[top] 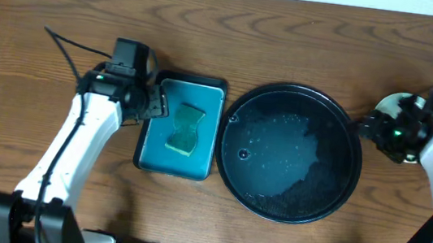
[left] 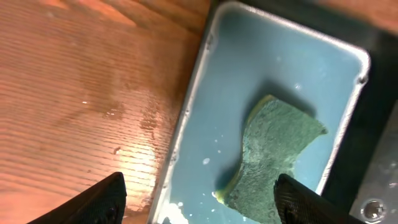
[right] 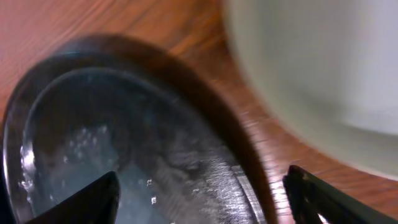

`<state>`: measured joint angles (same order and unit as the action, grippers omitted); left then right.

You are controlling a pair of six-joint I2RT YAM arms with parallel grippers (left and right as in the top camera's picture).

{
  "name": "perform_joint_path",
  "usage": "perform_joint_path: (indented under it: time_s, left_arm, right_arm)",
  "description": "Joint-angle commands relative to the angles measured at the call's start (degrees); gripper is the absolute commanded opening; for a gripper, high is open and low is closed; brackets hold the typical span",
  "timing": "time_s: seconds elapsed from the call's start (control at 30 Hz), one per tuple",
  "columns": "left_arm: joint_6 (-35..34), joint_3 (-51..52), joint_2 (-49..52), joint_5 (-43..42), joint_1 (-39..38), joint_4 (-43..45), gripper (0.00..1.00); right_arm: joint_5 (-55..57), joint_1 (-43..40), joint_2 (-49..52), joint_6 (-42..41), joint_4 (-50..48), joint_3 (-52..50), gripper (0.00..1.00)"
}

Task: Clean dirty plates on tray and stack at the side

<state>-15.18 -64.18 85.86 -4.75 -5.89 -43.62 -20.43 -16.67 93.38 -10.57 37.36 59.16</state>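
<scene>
The large round black tray (top: 291, 152) lies mid-table, wet, with no plate on it. In the right wrist view its rim (right: 205, 124) fills the lower left. A pale mint-white plate (right: 323, 68) lies just right of the tray; in the overhead view only its edge (top: 390, 101) shows under my right arm. I see no yellow plate. My right gripper (top: 367, 126) is open and empty over the tray's right rim (right: 199, 196). My left gripper (top: 156, 102) is open and empty over the left edge of the teal tray (left: 199, 199).
A rectangular teal tray (top: 157, 143) holds a green-and-yellow sponge (top: 186, 129) left of the black tray. The sponge (left: 273, 155) lies between my left fingers' line and the tray's far wall. Water droplets spot the wood beside it.
</scene>
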Motion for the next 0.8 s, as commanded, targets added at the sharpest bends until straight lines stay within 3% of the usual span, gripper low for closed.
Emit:
perform_joint_path:
  time_s: [0.0,0.2,0.4,0.57,0.77]
  left_arm:
    - [-0.04,-1.73,-3.50,-2.99,2.43,-0.76,0.80]
    - [-0.07,-1.70,-5.53,-2.99,4.33,-8.20,0.80]
    - [0.63,-1.25,-9.92,-2.97,4.48,-15.17,0.80]
    - [1.86,2.29,-18.88,-2.97,4.48,-15.43,0.80]
    - [2.71,8.98,-33.31,-2.95,4.48,-11.04,0.81]
  right_arm:
    - [5.73,5.18,-0.39,5.62,4.46,5.46,0.98]
    - [6.95,8.96,-0.63,6.62,15.30,12.28,0.99]
    - [7.63,9.27,-4.81,6.54,20.04,12.33,0.99]
    - [8.66,9.55,-11.65,6.14,22.21,11.47,0.99]
    - [11.89,11.93,-26.86,6.03,16.41,3.10,0.99]
